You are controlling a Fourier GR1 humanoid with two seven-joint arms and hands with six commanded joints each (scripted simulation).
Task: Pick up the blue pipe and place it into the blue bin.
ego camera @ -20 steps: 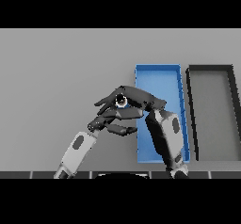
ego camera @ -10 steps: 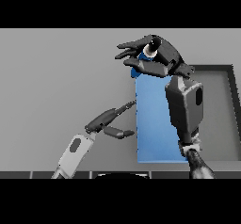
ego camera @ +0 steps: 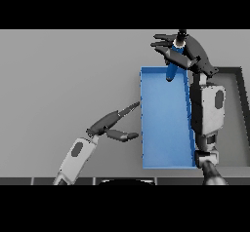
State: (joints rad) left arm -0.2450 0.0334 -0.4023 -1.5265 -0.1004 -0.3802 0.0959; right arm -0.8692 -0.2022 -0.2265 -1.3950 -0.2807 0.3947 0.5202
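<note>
Showing the head view, the only view given: the right hand [ego camera: 188, 53] sits at the upper right of the frame, fingers curled round the blue pipe [ego camera: 174, 66]. The pipe hangs tilted, its lower end over the far edge of the blue bin [ego camera: 163, 124]; whether it touches the rim cannot be told. Half a second ago the pipe sat higher in the grasp and looked shorter; a second ago it was held lower, near the frame's centre, beside the bin's left wall. The carry therefore appears nearly complete, with lowering and release still to come. The left hand [ego camera: 110, 126] lies at centre left, fingers straight and relaxed, holding nothing, just beside the bin's left wall, much as before. Count: one pipe, one blue bin, one dark bin [ego camera: 240, 114] at the right edge, two hands, one grey table [ego camera: 63, 80].
</note>
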